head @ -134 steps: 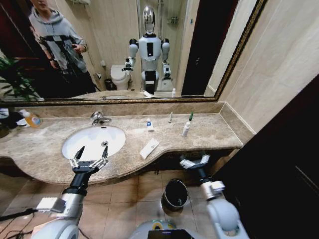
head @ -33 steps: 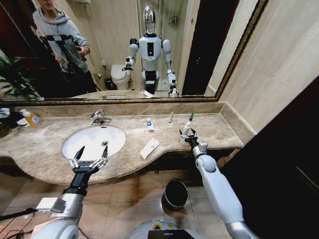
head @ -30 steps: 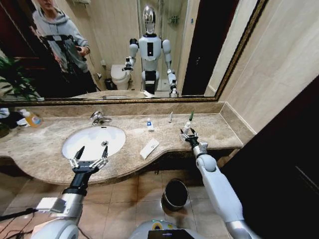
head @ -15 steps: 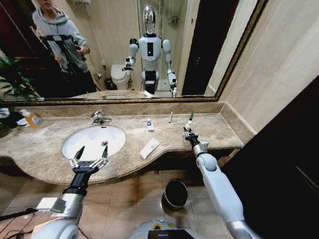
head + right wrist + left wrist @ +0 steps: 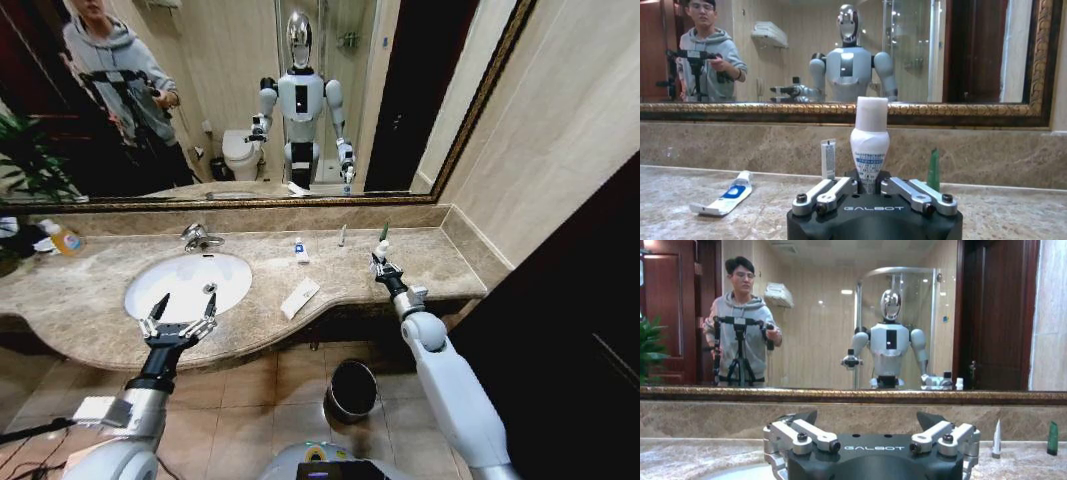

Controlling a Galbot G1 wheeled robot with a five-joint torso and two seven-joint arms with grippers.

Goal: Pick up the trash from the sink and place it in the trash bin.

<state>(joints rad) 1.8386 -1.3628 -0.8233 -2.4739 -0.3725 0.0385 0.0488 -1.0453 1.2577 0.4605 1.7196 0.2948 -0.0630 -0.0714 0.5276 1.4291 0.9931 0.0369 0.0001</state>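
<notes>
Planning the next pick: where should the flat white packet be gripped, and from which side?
Probably from above, pinching the packet across its narrow width: it lies flat on the counter, long and thin, so only its long edges offer opposing faces.

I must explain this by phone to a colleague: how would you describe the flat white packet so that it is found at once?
Start from the white oval sink in the marble counter. Just to its right, near the counter's front edge, lies the flat white packet. It alone is a flat rectangle; the small tube sits farther back, toward the wall.
</notes>
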